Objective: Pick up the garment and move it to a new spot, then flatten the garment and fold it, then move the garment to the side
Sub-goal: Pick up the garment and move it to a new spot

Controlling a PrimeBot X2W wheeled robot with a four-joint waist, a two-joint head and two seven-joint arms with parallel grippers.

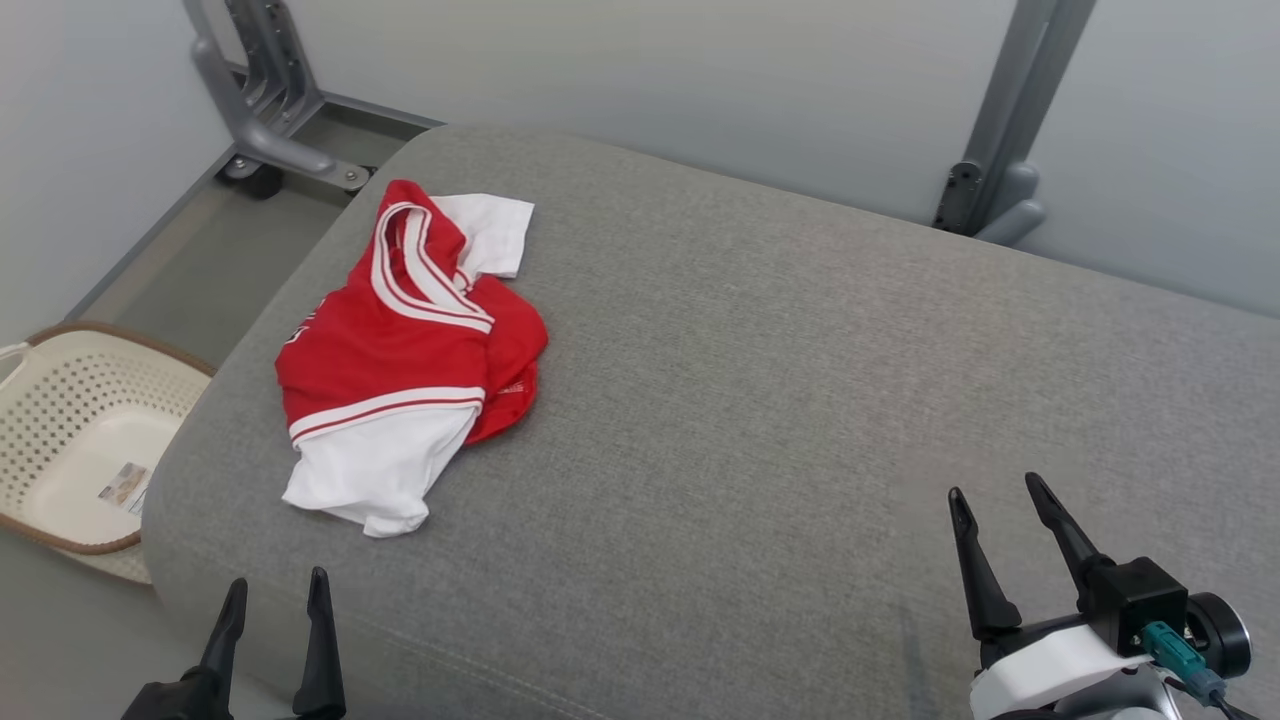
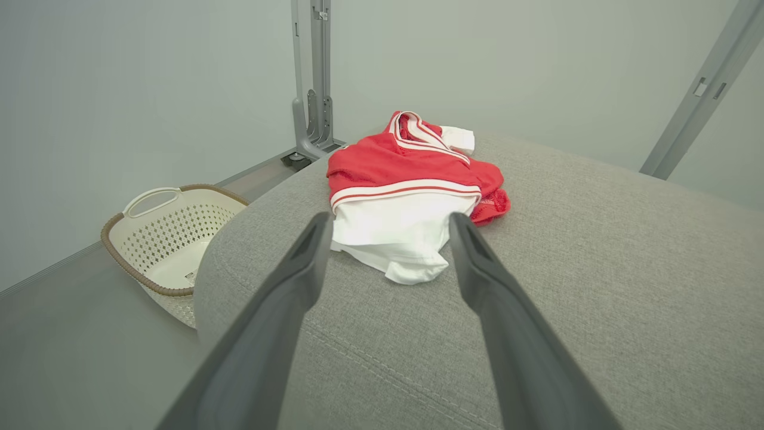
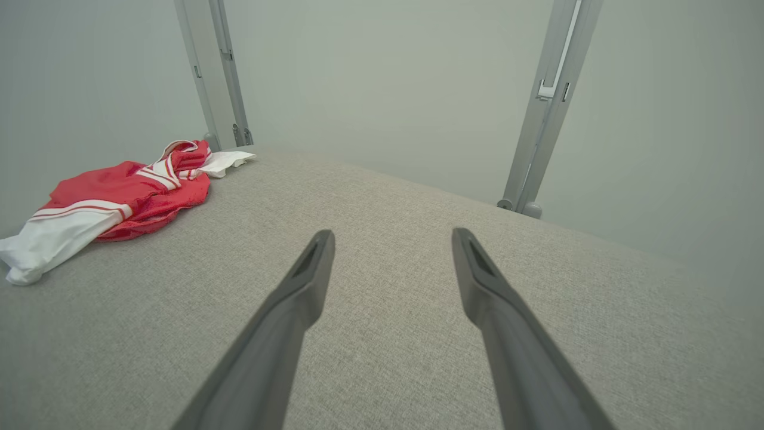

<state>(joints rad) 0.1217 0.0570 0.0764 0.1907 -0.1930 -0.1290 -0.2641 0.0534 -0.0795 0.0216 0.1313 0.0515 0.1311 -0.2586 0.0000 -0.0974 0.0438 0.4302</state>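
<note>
a crumpled red-and-white garment [image 1: 400,350] with striped trim lies bunched on the left side of a grey woven cushion [image 1: 800,400]. the left gripper [image 1: 278,578] and right gripper [image 1: 995,486] are spread, grasping nothing. a perforated cream basket [image 1: 50,420] holds a small label [image 1: 124,487].

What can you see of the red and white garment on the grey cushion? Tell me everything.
The garment is a jersey-like top of thin, soft-looking fabric: red body, white sleeves, red-and-white striped trim at neckline and sleeve seams. It lies crumpled and partly folded over itself, near the left side of the grey cushion, one white sleeve toward the near edge. Only the cushion touches it.
</note>
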